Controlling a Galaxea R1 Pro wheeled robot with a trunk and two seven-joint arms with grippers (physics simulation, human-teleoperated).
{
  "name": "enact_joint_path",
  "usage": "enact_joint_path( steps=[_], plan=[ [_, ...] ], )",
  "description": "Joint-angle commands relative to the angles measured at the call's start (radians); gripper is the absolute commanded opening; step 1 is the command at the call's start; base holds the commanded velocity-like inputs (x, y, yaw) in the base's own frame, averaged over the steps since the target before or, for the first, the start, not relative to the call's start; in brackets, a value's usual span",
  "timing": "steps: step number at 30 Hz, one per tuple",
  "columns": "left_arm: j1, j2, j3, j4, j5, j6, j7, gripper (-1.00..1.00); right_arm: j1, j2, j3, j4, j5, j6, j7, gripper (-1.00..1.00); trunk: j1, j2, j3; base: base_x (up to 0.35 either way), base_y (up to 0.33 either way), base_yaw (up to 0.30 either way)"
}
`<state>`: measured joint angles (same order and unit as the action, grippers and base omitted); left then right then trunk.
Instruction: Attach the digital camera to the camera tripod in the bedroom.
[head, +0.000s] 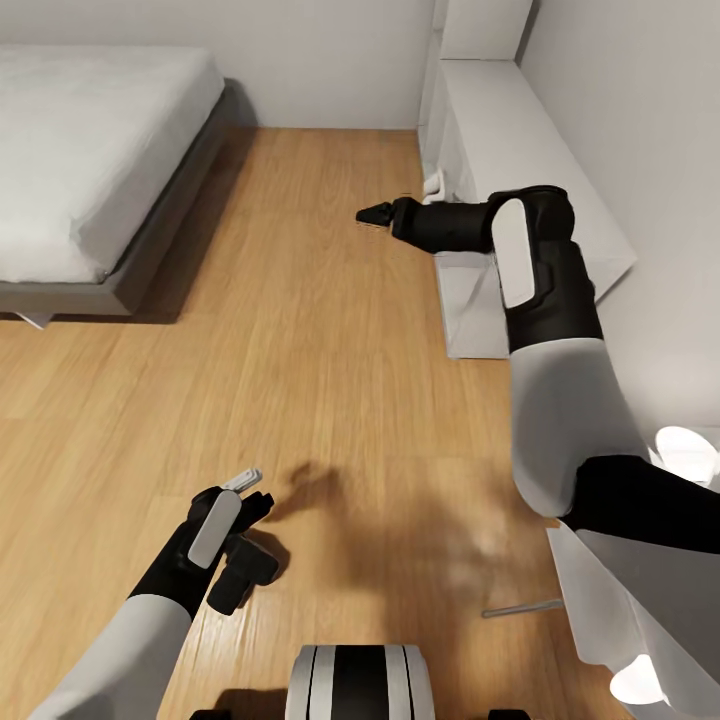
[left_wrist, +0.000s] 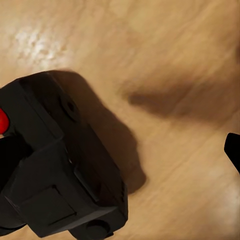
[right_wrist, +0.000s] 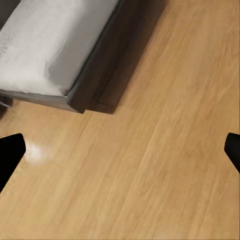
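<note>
Left gripper (head: 240, 560) open and empty above the digital camera (left_wrist: 60, 165), which lies on the floor at 7 o'clock. Judged rigid, light, smooth-sided and lens-fragile; hold the body's flat flanks. Long axis roughly 11-to-5 o'clock; its facing cannot be told. Right gripper (head: 375, 214) open, empty, toward the bed (head: 90, 150).

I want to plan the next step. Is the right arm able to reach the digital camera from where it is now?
Probably not directly. The digital camera lies on the wood floor by the left gripper, while the right gripper is stretched far forward near the white shelf. Nothing blocks it, but it must swing back.
</note>
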<state>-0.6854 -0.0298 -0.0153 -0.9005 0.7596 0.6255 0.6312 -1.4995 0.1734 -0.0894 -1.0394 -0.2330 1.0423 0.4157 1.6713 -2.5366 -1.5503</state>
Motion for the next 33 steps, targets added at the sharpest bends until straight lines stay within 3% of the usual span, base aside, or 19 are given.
enact_joint_path(
  steps=[1, 4, 8, 15, 29, 33],
  plan=[
    [0.0, 0.0, -0.002, -0.001, 0.01, 0.0, 0.01, 1.0, -0.001, 0.001, -0.007, -0.002, -0.016, 0.005, 0.006, 1.0, 0.0, 0.0, -0.001, 0.0, 0.0, 0.0],
    [0.0, 0.0, -0.002, -0.002, 0.01, 0.0, 0.01, 1.0, -0.001, 0.001, -0.014, -0.005, -0.07, 0.005, 0.002, 1.0, 0.0, 0.0, -0.001, 0.0, 0.0, 0.0],
    [0.0, 0.001, -0.002, -0.003, 0.01, 0.001, 0.01, 1.0, -0.001, 0.001, -0.017, -0.008, -0.102, 0.005, -0.002, 1.0, 0.0, 0.0, -0.001, 0.0, 0.0, 0.0],
    [0.0, 0.001, -0.002, -0.003, 0.01, 0.001, 0.01, 1.0, -0.001, 0.001, -0.018, -0.008, -0.106, 0.005, -0.005, 1.0, 0.0, 0.0, -0.001, 0.0, 0.0, 0.0],
    [0.0, 0.001, -0.002, -0.002, 0.011, 0.005, 0.01, 1.0, -0.001, 0.001, -0.017, -0.008, -0.104, 0.005, -0.026, 1.0, 0.006, -0.004, -0.055, 0.0, 0.0, 0.0],
    [0.0, 0.002, 0.004, -0.01, 0.017, 0.0, 0.003, 1.0, 0.002, 0.001, -0.008, 0.008, -0.098, 0.005, -0.029, 1.0, 0.006, -0.004, -0.055, 0.0, 0.0, 0.0]
  ],
)
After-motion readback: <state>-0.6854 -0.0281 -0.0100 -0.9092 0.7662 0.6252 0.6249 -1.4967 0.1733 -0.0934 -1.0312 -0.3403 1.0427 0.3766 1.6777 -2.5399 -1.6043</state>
